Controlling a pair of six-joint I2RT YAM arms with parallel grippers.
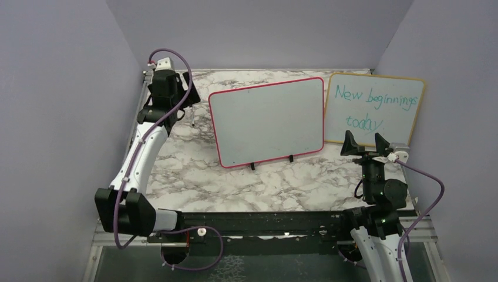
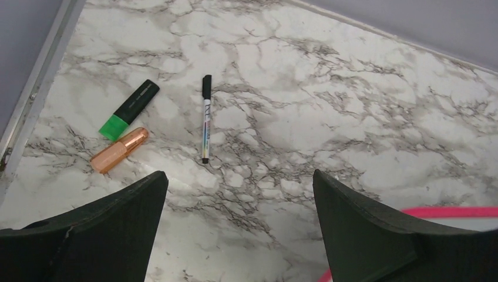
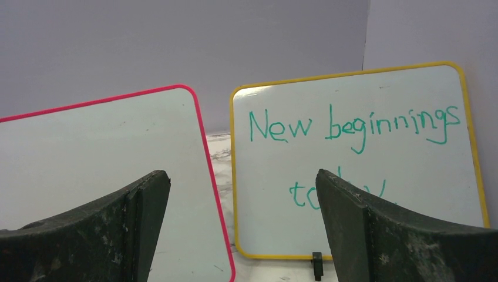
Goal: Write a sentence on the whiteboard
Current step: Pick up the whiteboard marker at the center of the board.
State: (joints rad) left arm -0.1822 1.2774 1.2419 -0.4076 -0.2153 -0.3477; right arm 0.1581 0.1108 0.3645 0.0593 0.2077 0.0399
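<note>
Robot test cell in a lab
Plain lavender walls (image 1: 53, 88) box in a marble-patterned counter (image 1: 235, 188). A cabled left arm (image 1: 141, 158) and right arm (image 1: 382, 191) are bolted to a black rail (image 1: 258, 222) at its near edge, and a metal frame (image 2: 35, 88) lines the counter's side.

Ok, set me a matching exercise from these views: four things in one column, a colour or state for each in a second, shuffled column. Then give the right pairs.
Things:
1. red-framed whiteboard
2. yellow-framed board
3. highlighter
4. thin pen

Colour or state:
A. white barrel with a black cap, lying on the marble
B. carries teal handwriting
C. face blank, nothing written yet
D. black body with a green end

Pairs: 1-C, 2-B, 3-D, 4-A
</note>
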